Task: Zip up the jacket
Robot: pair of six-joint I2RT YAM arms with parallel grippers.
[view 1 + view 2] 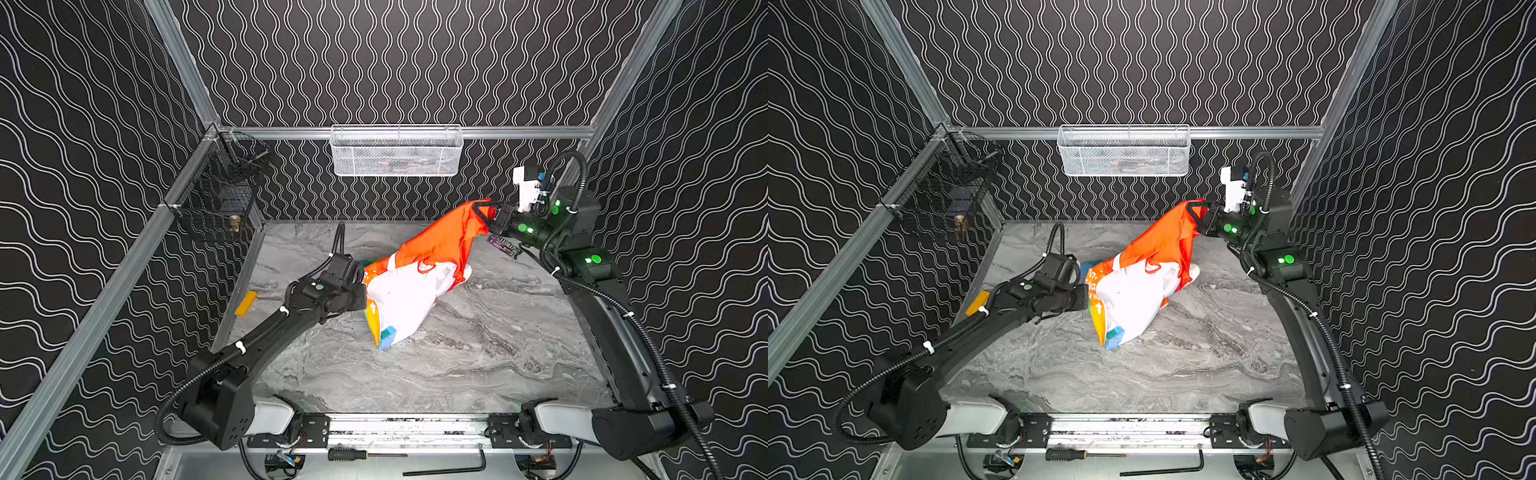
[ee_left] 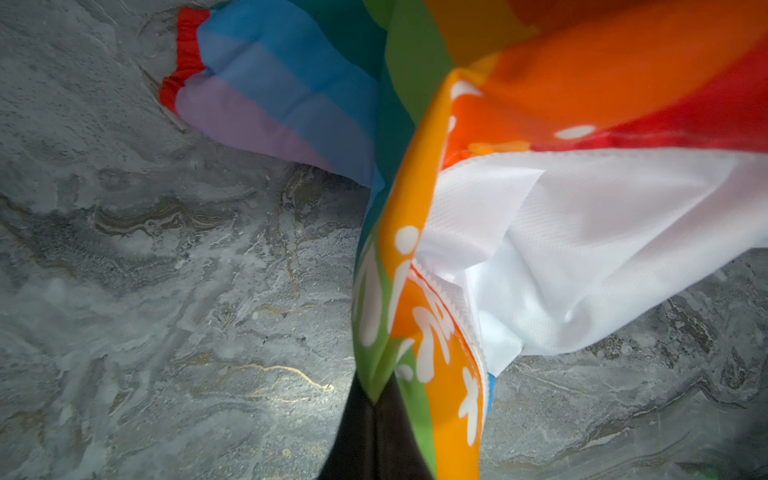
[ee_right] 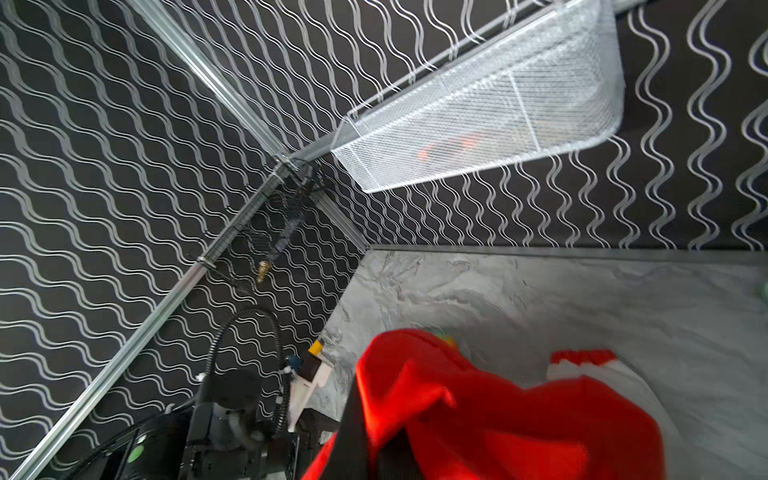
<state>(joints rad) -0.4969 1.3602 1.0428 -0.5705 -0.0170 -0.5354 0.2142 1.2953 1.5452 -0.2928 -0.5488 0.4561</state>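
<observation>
- Black wavy-line walls point(image 1: 374, 62), grey marble tabletop point(image 1: 457, 374), white mesh basket point(image 1: 397, 151) on the back rail.
- jacket point(image 1: 411, 291) sits mid-table, bunched and partly lifted. Its lower end rests on the tabletop and the red hood point(image 1: 449, 237) end is raised toward back right, in both top views.
- right gripper point(image 1: 489, 217) is clamped on the hood's edge and holds it above the table.
- left gripper point(image 2: 376, 399) is pinched tight on a fold of the rainbow front with white lettering, held up off the table.
- Front is open, with white lining point(image 2: 582, 249) exposed. What looks like a toothed zipper edge point(image 2: 453, 316) runs loose along the orange panel. No slider visible.
- Rainbow sleeve with red cuff point(image 2: 187, 54) lies on the table beyond the fold.
- Step, my read: the garment is being spread and sorted out. Zipping hasn't started, so this is early in the task.
- Next move calls for laying it flat front-up, bringing both front edges side by side, and finding the slider and bottom pin. A regrasp near the hem is likely, since neither grip looks to be on the slider.
- Risk: thin fabric could slip or fold over and hide the zipper.
</observation>
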